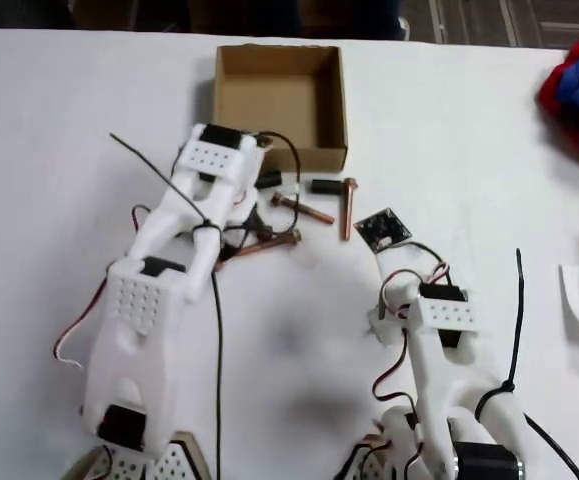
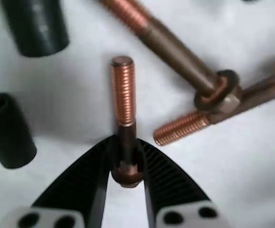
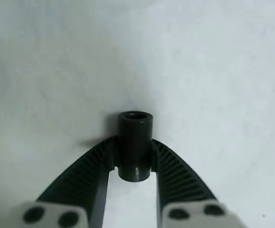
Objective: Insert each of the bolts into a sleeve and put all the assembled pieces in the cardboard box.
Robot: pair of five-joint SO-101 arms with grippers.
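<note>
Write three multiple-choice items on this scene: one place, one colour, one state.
1. Where is the cardboard box? A. Beyond the loose bolts. B. Beside the arms' bases. C. In a gripper.
2. What colour is the sleeve in the right gripper? A. Copper. B. Black. C. White.
3. The left gripper is: A. open, empty. B. shut on a sleeve. C. shut on a copper bolt.
1 A: it lies past the bolts. 2 B: the right wrist view shows it black. 3 C: jaws close on the bolt.

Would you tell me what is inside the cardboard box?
In the box only bare brown floor shows, with no pieces on it. The left arm covers its near-left corner, so that part cannot be seen.
</note>
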